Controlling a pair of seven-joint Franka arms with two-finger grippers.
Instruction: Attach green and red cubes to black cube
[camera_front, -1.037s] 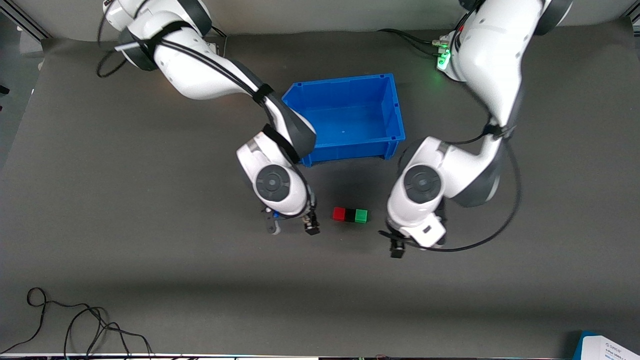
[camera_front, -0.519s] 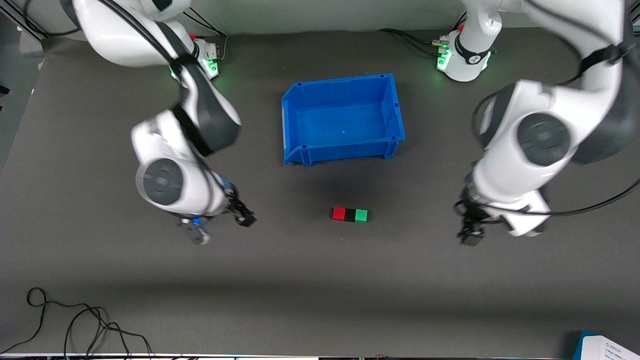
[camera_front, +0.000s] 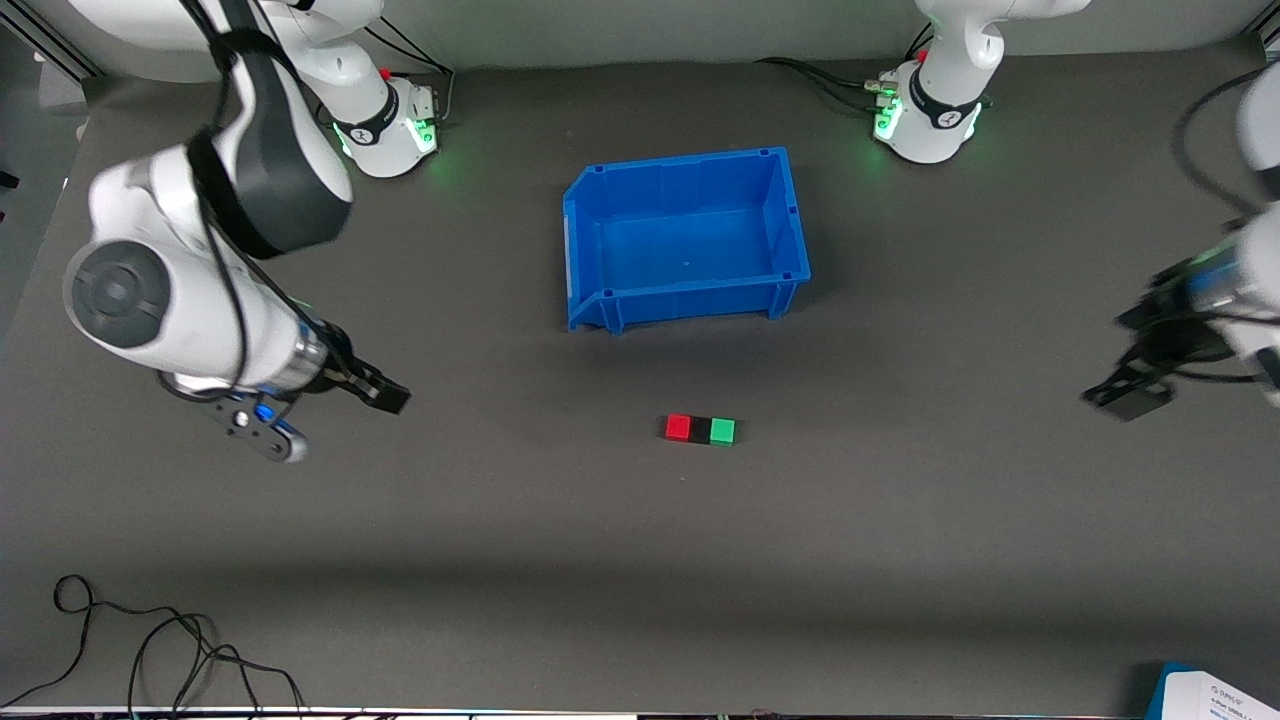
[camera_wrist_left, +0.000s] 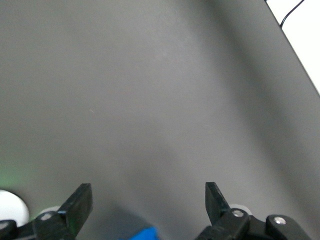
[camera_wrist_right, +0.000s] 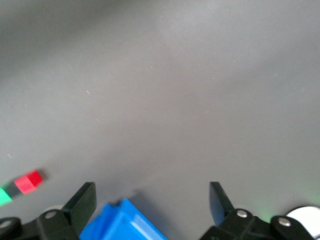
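The red cube (camera_front: 678, 428), the black cube (camera_front: 699, 430) and the green cube (camera_front: 722, 431) lie joined in one row on the dark table, black in the middle, nearer to the front camera than the blue bin (camera_front: 686, 240). My right gripper (camera_front: 378, 393) is open and empty in the air toward the right arm's end of the table, well apart from the row. My left gripper (camera_front: 1135, 396) is open and empty in the air near the left arm's end. The right wrist view shows the red cube (camera_wrist_right: 28, 181) and the green cube (camera_wrist_right: 4, 196) at its edge.
The blue bin is open-topped and holds nothing; a corner of it shows in the right wrist view (camera_wrist_right: 122, 222) and the left wrist view (camera_wrist_left: 145, 234). Loose black cables (camera_front: 150, 650) lie at the table's front edge. A white-and-blue box (camera_front: 1215, 695) sits at the front corner.
Both grippers were close beside the joined row, one at each end. Both arms have swung away toward their own ends of the table. The cubes have not moved.
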